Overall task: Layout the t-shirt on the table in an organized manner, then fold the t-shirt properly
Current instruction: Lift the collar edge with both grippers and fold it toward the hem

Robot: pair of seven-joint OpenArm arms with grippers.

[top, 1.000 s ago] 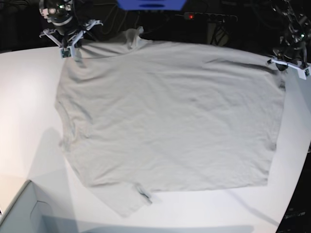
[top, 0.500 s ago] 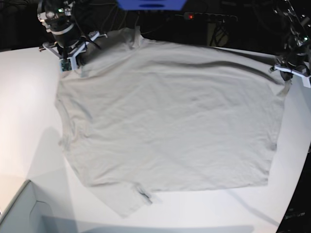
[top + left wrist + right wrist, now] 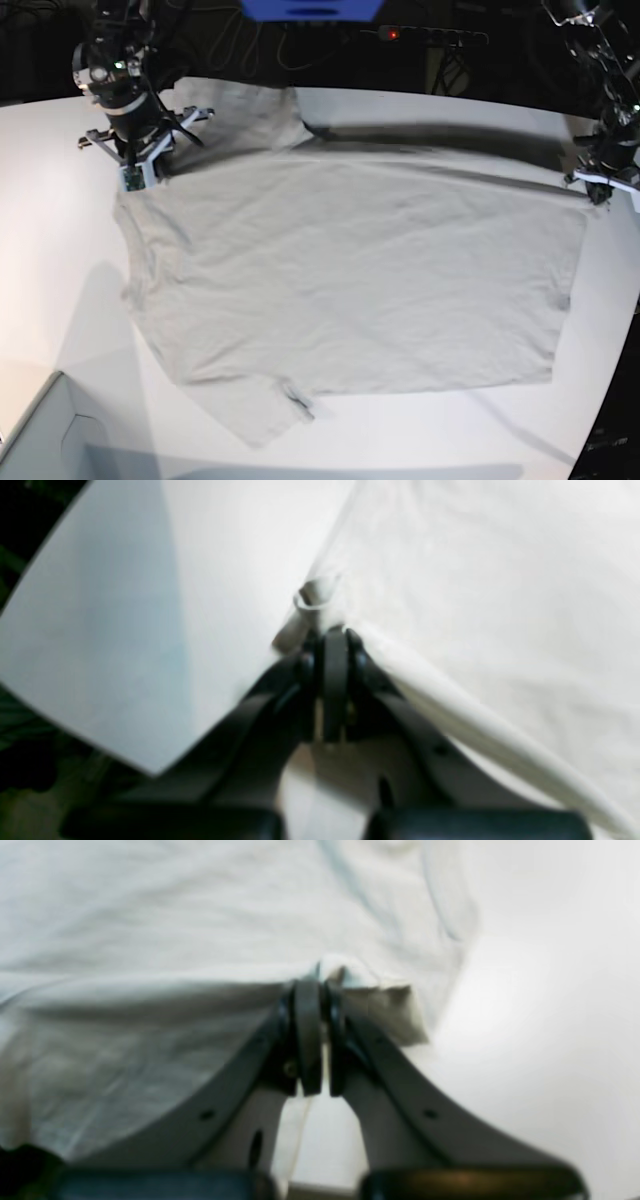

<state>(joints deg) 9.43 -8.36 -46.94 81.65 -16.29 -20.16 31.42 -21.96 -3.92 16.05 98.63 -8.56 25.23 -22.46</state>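
Observation:
The light grey-beige t-shirt lies spread over the white table, collar side at the left. Its far edge is lifted off the tabletop in a taut line between both grippers, throwing a dark shadow behind it. My right gripper is shut on the shirt's far left corner; the right wrist view shows its jaws pinching a bunched bit of cloth. At the shirt's far right corner my left gripper is shut on the hem, its jaws closed over the fabric edge beside bare table.
A pale open box stands at the near left corner. A blue object and a power strip with a red light sit in the dark beyond the curved far edge. The table's right edge runs close to my left gripper.
Both grippers have come toward the near side with the shirt's far edge, lifting it. The far sleeve and a strip of table behind the edge now show.

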